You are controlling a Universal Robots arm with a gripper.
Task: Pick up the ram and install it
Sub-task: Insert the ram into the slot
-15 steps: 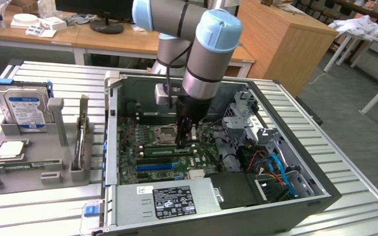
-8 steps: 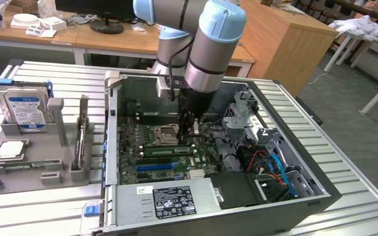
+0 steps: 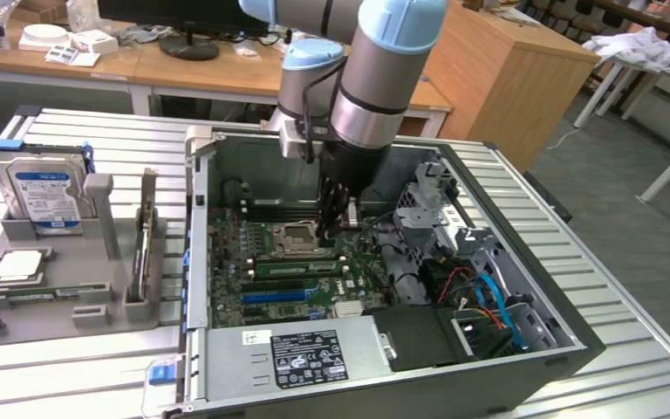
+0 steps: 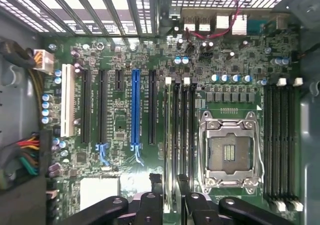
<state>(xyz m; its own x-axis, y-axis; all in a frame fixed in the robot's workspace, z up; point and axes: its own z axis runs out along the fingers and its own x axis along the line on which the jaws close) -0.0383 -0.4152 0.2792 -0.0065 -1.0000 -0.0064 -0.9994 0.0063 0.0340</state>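
Observation:
My gripper (image 3: 338, 234) reaches down into the open computer case (image 3: 201, 262), just beside the empty CPU socket (image 3: 300, 234). In the wrist view its dark fingers (image 4: 155, 184) stand on either side of the ram (image 4: 170, 135). The ram shows edge-on as a thin strip running along the memory slot nearest the blue slot (image 4: 135, 107), beside the socket (image 4: 230, 152). From outside, the ram (image 3: 297, 266) is a narrow green strip low on the motherboard, under the fingers. The gripper (image 4: 169, 184) is part open. Whether the ram sits in the slot I cannot tell.
A grey fixture (image 3: 32, 297) at the exterior view's left holds a blue-labelled hard drive (image 3: 42, 190) and a thin board on edge (image 3: 146, 236). Inside the case are a power supply (image 3: 294, 353), a drive cage (image 3: 440, 209) and coloured cables (image 3: 488, 297). More memory slots (image 4: 281, 140) lie past the socket.

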